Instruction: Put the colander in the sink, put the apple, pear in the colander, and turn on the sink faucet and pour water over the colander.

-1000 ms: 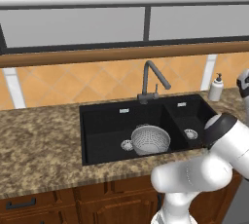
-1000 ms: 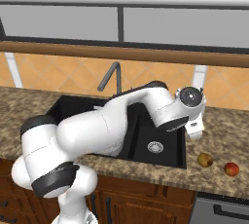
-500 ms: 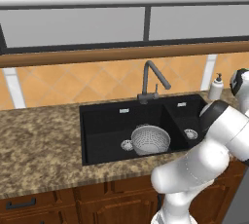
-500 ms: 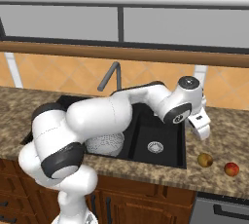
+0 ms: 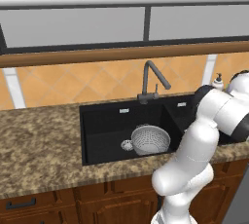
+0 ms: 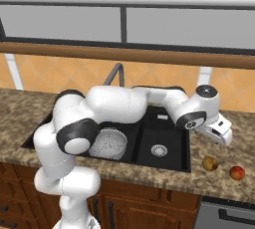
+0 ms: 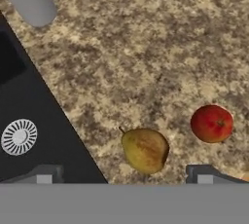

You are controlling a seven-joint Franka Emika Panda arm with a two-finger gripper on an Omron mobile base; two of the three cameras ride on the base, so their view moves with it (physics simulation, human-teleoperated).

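Two fruits are lying on the speckled table just ahead of the tool [image 7: 121, 174], whose jaws are standing wide apart and gripping nothing. Directly between the fingertips is the pear [image 7: 144, 150]; the apple [image 7: 211, 123] is sitting just beyond the right fingertip, apart from the pear. Judging by this, the tool is lining up over the pear for a pickup. Off to its left, the colander [image 5: 150, 139] is already resting in the larger basin of the sink [image 5: 99, 140], holding no fruit. No water is running from the sink faucet [image 5: 151, 79].
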